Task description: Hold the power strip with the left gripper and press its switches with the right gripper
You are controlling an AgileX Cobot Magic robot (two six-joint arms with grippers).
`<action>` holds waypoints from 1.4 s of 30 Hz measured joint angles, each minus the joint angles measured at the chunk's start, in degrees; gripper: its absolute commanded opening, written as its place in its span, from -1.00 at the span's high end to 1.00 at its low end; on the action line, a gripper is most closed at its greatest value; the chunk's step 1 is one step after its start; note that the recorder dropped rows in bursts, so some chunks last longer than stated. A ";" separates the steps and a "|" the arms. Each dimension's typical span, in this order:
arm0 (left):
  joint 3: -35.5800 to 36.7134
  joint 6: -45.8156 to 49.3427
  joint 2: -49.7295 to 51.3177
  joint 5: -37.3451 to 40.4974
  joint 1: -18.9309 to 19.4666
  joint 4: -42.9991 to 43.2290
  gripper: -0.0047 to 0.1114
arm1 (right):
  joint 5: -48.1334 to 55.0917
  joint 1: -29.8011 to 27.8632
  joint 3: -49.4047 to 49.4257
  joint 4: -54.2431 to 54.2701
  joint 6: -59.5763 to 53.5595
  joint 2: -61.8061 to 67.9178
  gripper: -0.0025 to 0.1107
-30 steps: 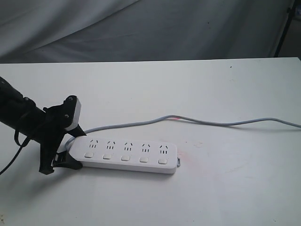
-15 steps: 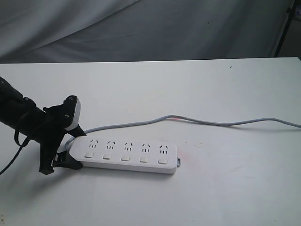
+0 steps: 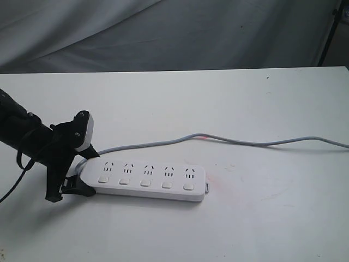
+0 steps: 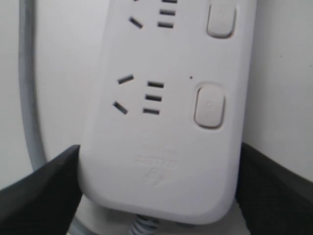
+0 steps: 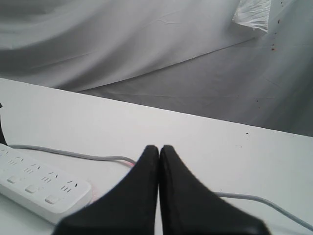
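Note:
The white power strip (image 3: 147, 177) lies flat on the table, its five switches (image 3: 144, 184) in a row along the near side. My left gripper (image 3: 84, 172) is shut on the strip's cord end, one black finger on each long side. In the left wrist view the strip (image 4: 161, 147) fills the space between the fingers (image 4: 44, 191), and two switches (image 4: 210, 105) show. The grey cord (image 3: 245, 142) runs off to the right. My right gripper (image 5: 160, 149) is shut and empty, well above the table and away from the strip (image 5: 39, 186); the exterior view does not show it.
The white table (image 3: 229, 98) ends at a grey draped cloth (image 3: 163, 33) behind. A dark stand leg (image 3: 329, 33) is at the far right corner. The cord (image 5: 73, 155) crosses the table in front of the right gripper.

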 measured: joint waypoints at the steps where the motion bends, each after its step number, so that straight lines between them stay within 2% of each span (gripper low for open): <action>1: 0.00 0.00 0.00 0.00 0.00 0.00 -0.15 | 0.00 0.00 0.00 0.00 0.00 0.00 0.96; 10: 0.00 0.00 0.00 0.00 0.00 0.00 -0.15 | 0.11 0.00 0.00 0.00 0.00 0.00 0.96; 13: 0.00 0.00 0.00 0.00 0.00 0.00 -0.15 | 4.23 0.00 -1.39 0.00 0.00 0.00 0.96; 18: 0.00 0.00 0.00 0.00 0.00 0.00 -0.15 | 14.17 0.00 -11.49 0.00 0.00 4.30 0.96; 27: 0.00 0.00 0.00 0.00 0.00 0.00 -0.15 | 15.97 0.00 -30.44 -2.99 0.06 18.01 0.96; 36: 0.00 0.00 0.00 0.00 0.00 0.00 -0.15 | 16.48 0.00 -34.80 -3.12 0.06 28.30 0.96; 39: 0.00 0.00 0.00 0.00 0.00 0.00 -0.15 | 16.56 1.98 -34.80 -3.12 0.23 30.42 0.96; 42: 0.00 0.00 0.00 0.00 0.00 0.00 -0.15 | 16.74 7.96 -35.27 -3.12 0.23 34.19 0.96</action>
